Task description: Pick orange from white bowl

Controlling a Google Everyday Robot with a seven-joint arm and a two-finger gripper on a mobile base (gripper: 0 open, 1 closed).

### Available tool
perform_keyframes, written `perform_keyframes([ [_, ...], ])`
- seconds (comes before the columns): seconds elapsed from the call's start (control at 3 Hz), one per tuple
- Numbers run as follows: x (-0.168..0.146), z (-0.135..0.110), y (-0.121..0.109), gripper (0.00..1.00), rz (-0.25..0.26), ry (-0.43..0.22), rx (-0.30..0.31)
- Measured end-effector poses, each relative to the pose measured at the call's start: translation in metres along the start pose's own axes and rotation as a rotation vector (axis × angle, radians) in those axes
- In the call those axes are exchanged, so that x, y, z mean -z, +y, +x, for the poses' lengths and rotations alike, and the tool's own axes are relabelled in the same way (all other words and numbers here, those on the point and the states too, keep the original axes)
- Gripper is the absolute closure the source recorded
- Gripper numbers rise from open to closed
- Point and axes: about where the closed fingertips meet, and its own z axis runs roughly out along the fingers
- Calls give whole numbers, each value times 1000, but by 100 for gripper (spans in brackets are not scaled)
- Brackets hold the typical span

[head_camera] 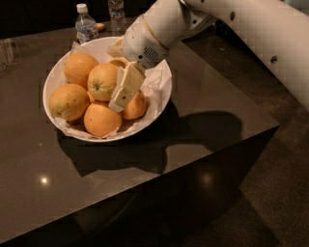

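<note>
The white bowl [161, 99] stands on the dark table, lined with crumpled white paper and holding several oranges. The orange [100, 81] with a dark stem dimple lies on top near the middle. My gripper [121, 96] reaches down into the bowl from the upper right. It sits right against this orange's right side, above a smaller fruit [135, 107]. Other large oranges lie at the back left [79, 67], the left [67, 101] and the front [100, 119].
Two water bottles [86, 24] [116, 10] stand behind the bowl at the table's far edge. A clear glass [9, 52] is at the far left. The table's right edge [270, 128] drops to the floor. My white arm [251, 34] spans the upper right.
</note>
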Motion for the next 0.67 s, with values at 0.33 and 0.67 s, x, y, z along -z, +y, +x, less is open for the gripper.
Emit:
perform_keyframes([
  [0.33, -1, 4, 1, 0, 20, -12, -4],
  [0.67, 0, 4, 3, 0, 51, -26, 0],
])
